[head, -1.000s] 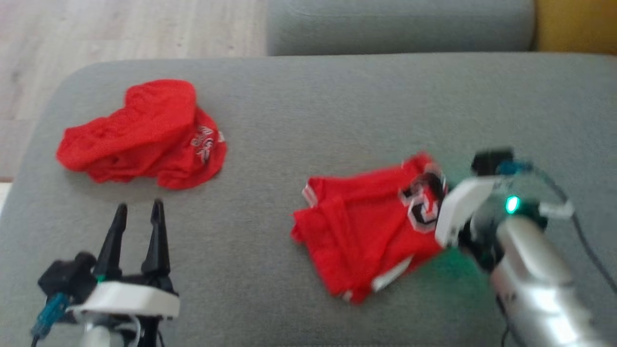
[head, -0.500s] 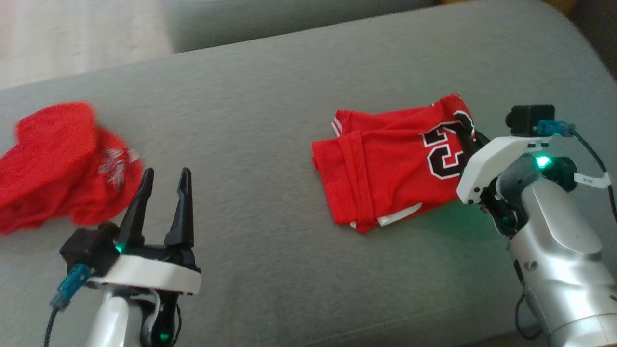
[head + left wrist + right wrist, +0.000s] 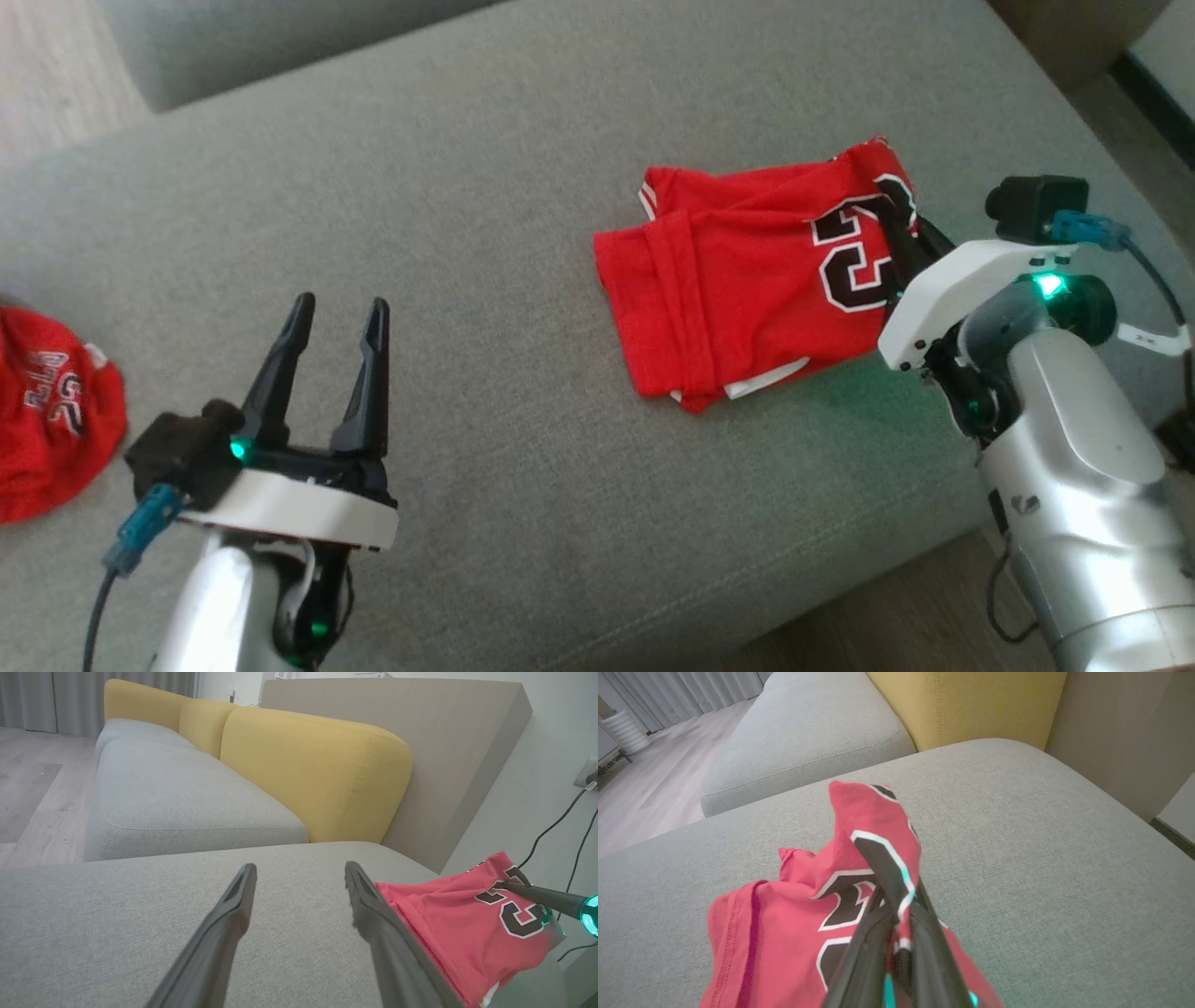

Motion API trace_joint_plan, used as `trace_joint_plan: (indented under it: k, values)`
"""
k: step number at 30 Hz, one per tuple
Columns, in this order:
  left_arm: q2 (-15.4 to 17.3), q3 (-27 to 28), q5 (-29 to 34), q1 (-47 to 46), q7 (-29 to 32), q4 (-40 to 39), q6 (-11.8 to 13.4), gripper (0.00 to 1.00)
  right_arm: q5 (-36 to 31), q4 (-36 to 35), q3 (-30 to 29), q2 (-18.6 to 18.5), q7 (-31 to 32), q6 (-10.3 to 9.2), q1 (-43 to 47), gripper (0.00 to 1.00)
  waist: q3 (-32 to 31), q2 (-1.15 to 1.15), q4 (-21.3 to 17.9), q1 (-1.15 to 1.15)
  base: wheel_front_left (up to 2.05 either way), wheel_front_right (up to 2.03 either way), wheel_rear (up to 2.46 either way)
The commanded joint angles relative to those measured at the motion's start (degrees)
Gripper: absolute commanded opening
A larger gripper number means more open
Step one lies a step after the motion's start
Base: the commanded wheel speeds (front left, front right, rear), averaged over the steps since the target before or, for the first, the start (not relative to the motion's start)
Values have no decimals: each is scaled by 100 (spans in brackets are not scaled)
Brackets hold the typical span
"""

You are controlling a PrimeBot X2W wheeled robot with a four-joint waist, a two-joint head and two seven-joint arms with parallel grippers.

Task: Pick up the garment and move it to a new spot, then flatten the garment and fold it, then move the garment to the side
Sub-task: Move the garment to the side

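Note:
The garment (image 3: 738,289) is a red jersey with a black-and-white number, lying folded on the grey cushion (image 3: 523,168) near its right end. My right gripper (image 3: 894,210) is shut on the jersey's right edge, which it lifts slightly. In the right wrist view the dark fingers (image 3: 924,947) pinch a raised flap of the garment (image 3: 784,933). My left gripper (image 3: 341,308) stands open over bare cushion, well left of the jersey, with nothing between its fingers. The left wrist view has the left gripper (image 3: 300,868) open, with the garment (image 3: 458,924) to its right.
A second, crumpled red garment (image 3: 47,411) lies at the cushion's far left. The cushion's front edge drops to wooden floor (image 3: 896,607) at lower right. Yellow backrests (image 3: 317,765) and another grey seat (image 3: 177,798) lie beyond.
The head view has swung to the right. The jersey, held by my right gripper, now lies farther from the crumpled red garment and nearer the cushion's right end. Both grippers keep their states.

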Motion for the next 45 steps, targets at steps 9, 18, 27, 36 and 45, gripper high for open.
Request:
trace_joint_plan:
  k: [9, 18, 27, 36, 45]
  values:
    - [462, 43, 20, -607, 17, -315, 0, 100, 168, 88, 90, -238, 45, -4, -1277, 0, 1025, 0, 267, -1, 0, 0, 0]
    - [771, 14, 5, -980, 134, -557, 0, 100, -90, 771, -369, -619, 57, -4, -2552, 0, 1850, 0, 502, -1, 0, 0, 0]
    - [789, 11, -36, -994, 99, -518, 23, 100, -1341, 1294, -1413, -420, 44, -4, -2872, 0, 1865, 0, 505, -1, 0, 0, 0]
    - [697, -48, -107, -944, 35, -318, 28, 100, -2223, 1267, -1914, -199, -12, -4, -2684, 100, 1466, 0, 620, -1, 0, 0, 0]
    - [446, 148, -197, -594, -25, -97, 122, 100, -2184, 272, -1335, 59, -791, -4, -1923, 100, 401, 0, 1071, -1, 0, 0, 0]
